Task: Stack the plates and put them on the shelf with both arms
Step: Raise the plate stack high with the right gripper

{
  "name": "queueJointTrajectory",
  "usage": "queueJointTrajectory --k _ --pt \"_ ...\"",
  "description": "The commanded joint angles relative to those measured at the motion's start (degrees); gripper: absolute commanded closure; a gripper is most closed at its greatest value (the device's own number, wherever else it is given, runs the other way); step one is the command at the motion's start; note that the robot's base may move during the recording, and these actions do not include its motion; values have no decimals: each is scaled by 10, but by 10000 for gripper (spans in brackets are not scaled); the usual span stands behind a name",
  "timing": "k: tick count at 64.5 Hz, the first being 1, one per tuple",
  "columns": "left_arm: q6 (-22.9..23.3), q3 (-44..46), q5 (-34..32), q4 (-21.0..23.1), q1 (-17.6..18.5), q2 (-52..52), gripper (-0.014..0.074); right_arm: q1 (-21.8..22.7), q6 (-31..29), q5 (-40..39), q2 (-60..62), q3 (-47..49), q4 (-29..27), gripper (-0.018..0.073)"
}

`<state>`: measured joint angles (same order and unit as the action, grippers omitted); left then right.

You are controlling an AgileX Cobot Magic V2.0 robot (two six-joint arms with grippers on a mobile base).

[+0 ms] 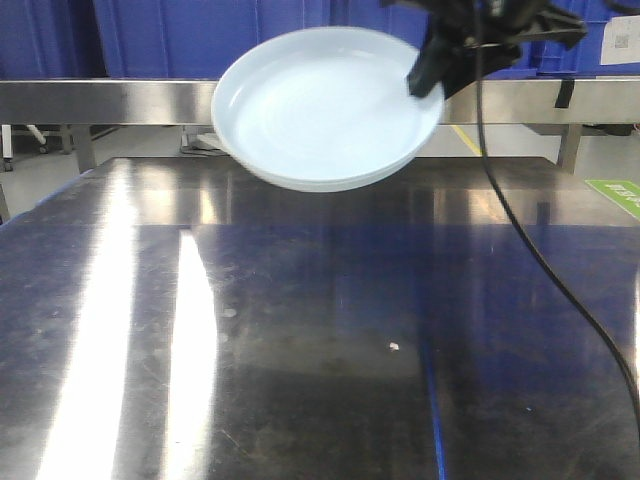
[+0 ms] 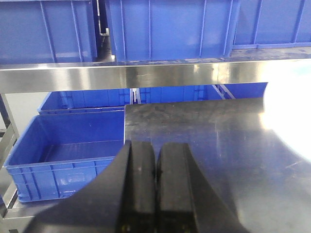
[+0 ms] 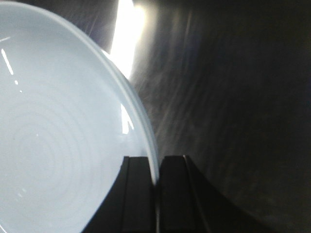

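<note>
The plates (image 1: 320, 105) hang tilted in the upper middle of the front view, clear of the counter (image 1: 300, 350) and in front of the shelf (image 1: 100, 100) rail. A doubled rim suggests two nested, though I cannot be sure. The right gripper (image 1: 428, 75) has its jaws closed on their rim at the upper right. The left gripper (image 2: 156, 153) is empty, jaws pressed together. Glazed, stiff and brittle, the plates look slippery. One edge grip bears all the weight, so a second hold on the opposite rim seems wise.

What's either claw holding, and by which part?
The right claw pinches the pale bluish-white round plate by its rim; the left claw is shut, empty.
</note>
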<state>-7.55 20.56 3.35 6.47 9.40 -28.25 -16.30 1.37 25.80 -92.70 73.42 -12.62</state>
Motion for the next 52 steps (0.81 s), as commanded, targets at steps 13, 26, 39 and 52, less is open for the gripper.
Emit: queueJointTrajectory --k 13,26,39,52 --pt "3 15 -46 5 -1 -3 514 69 -6 -266 187 -200 7 503" --pt "3 15 -46 5 -1 -3 514 83 -6 -345 297 -327 7 503" --pt "3 15 -46 5 -1 -3 514 83 -6 -346 410 -424 7 503" --pt "3 15 -46 5 -1 -3 514 83 -6 -343 529 -496 7 503"
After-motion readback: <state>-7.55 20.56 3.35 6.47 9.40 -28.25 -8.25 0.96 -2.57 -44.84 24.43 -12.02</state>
